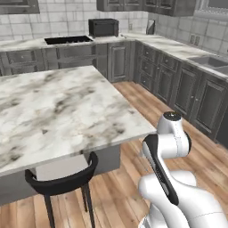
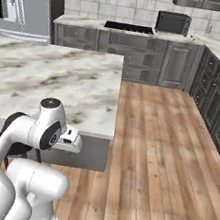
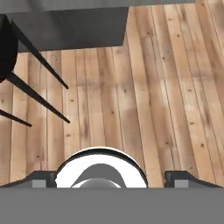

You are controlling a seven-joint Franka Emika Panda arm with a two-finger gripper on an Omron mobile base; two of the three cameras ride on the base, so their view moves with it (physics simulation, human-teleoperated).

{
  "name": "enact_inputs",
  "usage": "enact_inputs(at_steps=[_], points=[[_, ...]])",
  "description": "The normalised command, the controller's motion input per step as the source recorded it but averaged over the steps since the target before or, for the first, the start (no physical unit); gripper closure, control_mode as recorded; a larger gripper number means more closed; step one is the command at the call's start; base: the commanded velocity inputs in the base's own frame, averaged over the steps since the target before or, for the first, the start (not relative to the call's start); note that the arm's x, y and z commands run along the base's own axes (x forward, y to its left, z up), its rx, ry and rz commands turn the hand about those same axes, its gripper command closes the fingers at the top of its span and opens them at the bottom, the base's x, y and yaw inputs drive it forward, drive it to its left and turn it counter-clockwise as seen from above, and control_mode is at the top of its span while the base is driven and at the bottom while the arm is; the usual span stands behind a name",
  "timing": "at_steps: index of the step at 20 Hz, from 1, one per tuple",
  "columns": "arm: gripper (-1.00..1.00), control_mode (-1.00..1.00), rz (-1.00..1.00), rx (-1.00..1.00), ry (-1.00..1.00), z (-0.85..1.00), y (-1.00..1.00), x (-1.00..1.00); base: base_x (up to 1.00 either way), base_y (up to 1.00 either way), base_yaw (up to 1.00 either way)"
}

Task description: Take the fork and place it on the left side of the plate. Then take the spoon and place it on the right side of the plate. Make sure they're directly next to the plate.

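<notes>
Gripper (image 3: pixel 112 178) spread wide, empty, aimed down at wood floor (image 3: pixel 144 96) beside island (image 1: pixel 67 111); arm folded low at island's near edge, by black stool (image 1: pixel 62 180). Fork, spoon, plate: whereabouts can't tell; island's marble top bare where seen. Judgement: nothing placed yet, both placements remain; cutlery must be found first.
</notes>
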Motion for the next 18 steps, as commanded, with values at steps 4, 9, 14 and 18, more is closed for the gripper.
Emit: enact_inputs(at_steps=[4,9,14,18], points=[[-1.0,1.0,0.0,0.0,0.0,0.0,0.0,0.0,0.65,-1.0,0.0],[-1.0,1.0,0.0,0.0,0.0,0.0,0.0,0.0,0.91,-1.0,0.0],[-1.0,1.0,0.0,0.0,0.0,0.0,0.0,0.0,1.0,-0.91,0.01],[-1.0,1.0,0.0,0.0,0.0,0.0,0.0,0.0,1.0,-0.63,0.05]])
